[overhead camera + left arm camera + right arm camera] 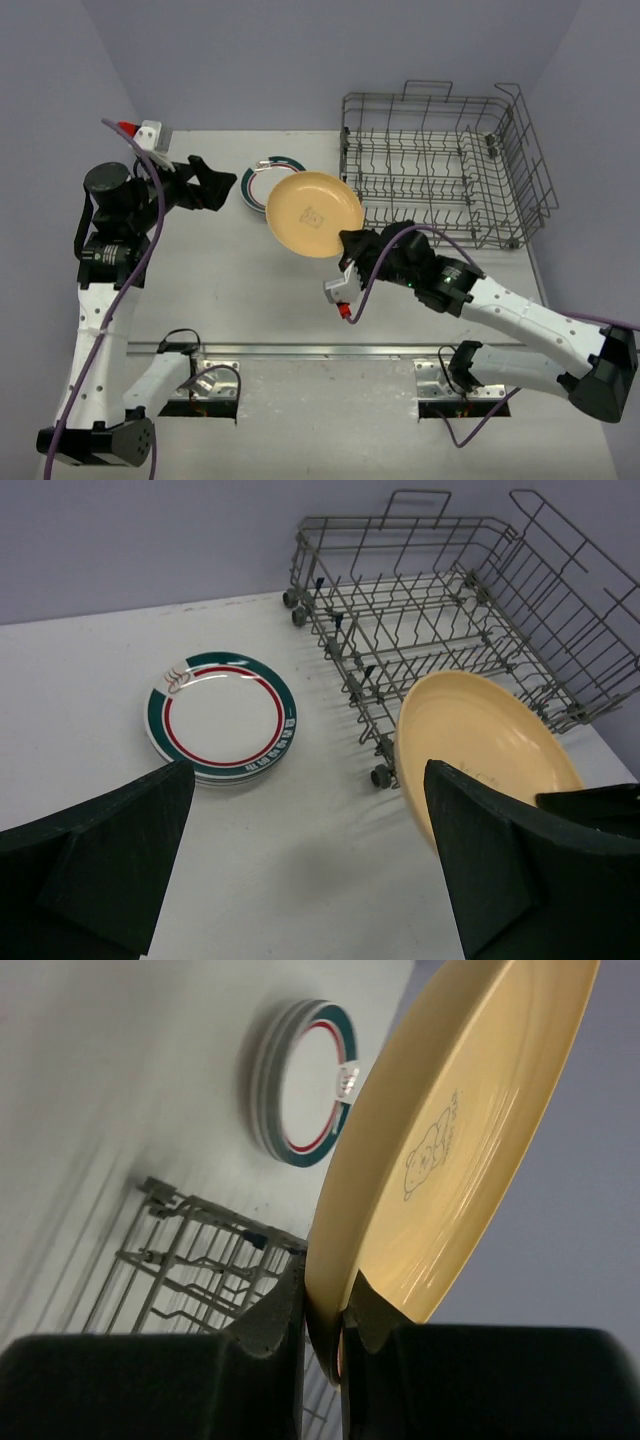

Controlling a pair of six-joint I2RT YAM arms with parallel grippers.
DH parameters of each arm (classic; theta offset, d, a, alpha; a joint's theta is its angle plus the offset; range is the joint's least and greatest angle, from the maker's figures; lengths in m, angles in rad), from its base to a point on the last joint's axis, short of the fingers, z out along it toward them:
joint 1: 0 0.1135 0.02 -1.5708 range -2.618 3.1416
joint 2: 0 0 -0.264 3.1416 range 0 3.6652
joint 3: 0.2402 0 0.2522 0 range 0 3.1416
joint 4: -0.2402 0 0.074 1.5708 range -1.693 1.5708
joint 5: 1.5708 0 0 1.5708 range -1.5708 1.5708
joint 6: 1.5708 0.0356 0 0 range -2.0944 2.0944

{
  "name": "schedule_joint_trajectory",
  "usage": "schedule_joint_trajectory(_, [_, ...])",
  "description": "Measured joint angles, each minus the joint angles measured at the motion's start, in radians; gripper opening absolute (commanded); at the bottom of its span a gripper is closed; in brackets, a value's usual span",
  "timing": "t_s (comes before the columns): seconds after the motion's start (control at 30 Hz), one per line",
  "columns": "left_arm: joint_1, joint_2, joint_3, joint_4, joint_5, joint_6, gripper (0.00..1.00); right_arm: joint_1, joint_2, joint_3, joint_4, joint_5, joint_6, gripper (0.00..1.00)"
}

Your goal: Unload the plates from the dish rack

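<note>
My right gripper (354,243) is shut on the rim of the tan-yellow plate (313,213), holding it above the table just left of the grey wire dish rack (440,165). In the right wrist view the fingers (283,1305) pinch the plate's edge (440,1150). A stack of white plates with teal-green rims (262,175) lies flat on the table, partly hidden under the yellow plate. My left gripper (215,183) is open and empty, just left of the stack. The left wrist view shows the stack (222,715), the yellow plate (480,745) and the rack (450,610), which holds no plates.
The rack stands at the far right of the table (230,280), close to its right edge. Purple cables run along both arms. A metal rail (330,350) crosses the near edge by the arm bases.
</note>
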Motion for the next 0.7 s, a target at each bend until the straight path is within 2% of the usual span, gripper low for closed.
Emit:
schedule_joint_trajectory(0.1, [0.008, -0.028, -0.014, -0.009, 0.021, -0.002, 0.90, 0.051, 0.017, -0.125, 0.069, 0.091, -0.180, 0.00])
schedule_joint_trajectory(0.3, [0.008, 0.087, 0.006, -0.118, 0.161, 0.074, 0.66, 0.129, 0.064, -0.223, 0.319, 0.198, -0.425, 0.00])
schedule_joint_trajectory(0.4, [0.008, 0.197, 0.009, -0.207, 0.201, 0.153, 0.61, 0.152, 0.118, -0.223, 0.441, 0.230, -0.487, 0.00])
schedule_joint_trajectory(0.5, [0.008, 0.309, -0.001, -0.304, 0.221, 0.228, 0.60, 0.164, 0.157, -0.223, 0.476, 0.252, -0.525, 0.00])
schedule_joint_trajectory(0.63, [0.008, 0.318, -0.013, -0.388, 0.230, 0.302, 0.56, 0.173, 0.186, -0.223, 0.487, 0.267, -0.546, 0.00])
schedule_joint_trajectory(0.7, [0.008, 0.306, -0.013, -0.399, 0.233, 0.328, 0.51, 0.180, 0.186, -0.223, 0.502, 0.270, -0.548, 0.00])
